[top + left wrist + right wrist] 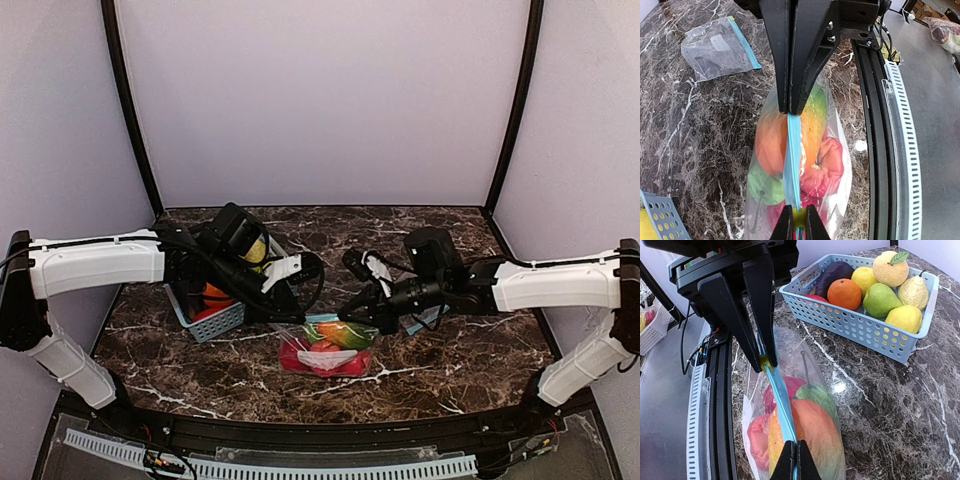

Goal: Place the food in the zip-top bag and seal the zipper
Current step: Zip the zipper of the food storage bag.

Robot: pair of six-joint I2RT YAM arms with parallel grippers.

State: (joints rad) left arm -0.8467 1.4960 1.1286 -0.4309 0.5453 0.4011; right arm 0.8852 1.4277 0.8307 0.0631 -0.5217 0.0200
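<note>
1. At the far left, a light-blue basket (860, 330) holds more toy fruit. If any of it was meant for the bag, sealing now would leave it out. I cannot tell whether it belongs to the job.
2. The left gripper (790, 107) is pinched almost closed on one end of the blue zipper (792, 160). The strip is thin and looks slippery, so a sideways pull could slide it out of the fingertips and let the bag sag.
3. In the middle, the clear bag (300, 358) hangs over the dark marble counter (900, 405) near its front edge, between the two arms. Its zipper is stretched in a straight line from one gripper to the other. The food (807, 427), in orange, red and green pieces, bulges right under the mouth. That bulge could push the two tracks apart and leave a gap mid-strip. Whether the tracks are pressed together along their whole length cannot be seen.
4. The right gripper (766, 362) is clamped fully closed on the other end of the zipper. A small yellow bit sits at the left gripper's fingertips, and I cannot tell what it is. If the two arms pull apart too hard, the plastic could tear or one end could snap free.
5. Further right, a second, empty bag (715, 47) lies flat, well apart from the full one. A wide arm sweep could drag it.
</note>
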